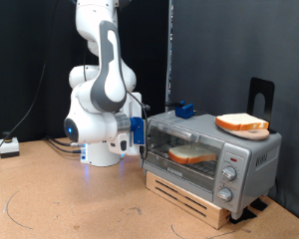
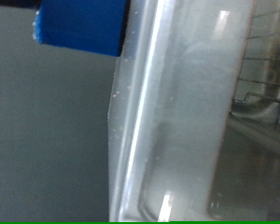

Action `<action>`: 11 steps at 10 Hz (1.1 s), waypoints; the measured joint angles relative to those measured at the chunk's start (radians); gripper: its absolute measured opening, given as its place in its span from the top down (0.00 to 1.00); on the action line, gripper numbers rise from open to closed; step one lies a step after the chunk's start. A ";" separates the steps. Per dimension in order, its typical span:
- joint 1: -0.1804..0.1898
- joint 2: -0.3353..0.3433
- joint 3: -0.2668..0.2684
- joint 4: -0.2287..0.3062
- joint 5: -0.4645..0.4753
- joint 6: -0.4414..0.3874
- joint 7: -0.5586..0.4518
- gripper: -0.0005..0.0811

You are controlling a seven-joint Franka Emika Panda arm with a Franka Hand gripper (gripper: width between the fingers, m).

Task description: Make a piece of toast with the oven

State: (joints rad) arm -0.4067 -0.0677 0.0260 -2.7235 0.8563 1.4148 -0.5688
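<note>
**Bread slice inside the shut oven, gripper at the left end of its door**

The small boxy silver toaster oven (image 1: 211, 156) sits on a pale wooden pallet (image 1: 189, 202) on the brown table (image 1: 70, 199). Its glass door is up, and the pale beige piece of toast (image 1: 192, 153) lies inside on the rack. A second, similar slice (image 1: 241, 123) rests on the oven's roof. The blue-fingered gripper (image 1: 138, 130) is at the end of the oven's glass door on the exterior view's left; whether it is released or clenched cannot be told.
</note>
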 joint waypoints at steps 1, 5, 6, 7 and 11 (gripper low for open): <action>-0.007 -0.010 -0.005 0.004 -0.010 0.027 0.041 0.00; -0.061 0.001 -0.052 0.050 -0.073 0.131 0.111 0.00; -0.073 0.013 -0.065 0.069 -0.084 0.130 0.113 0.00; -0.084 0.030 -0.079 0.092 -0.101 0.126 0.115 0.00; -0.093 0.079 -0.079 0.135 0.033 0.127 0.076 0.00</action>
State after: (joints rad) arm -0.4993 0.0111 -0.0529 -2.5882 0.8890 1.5420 -0.4933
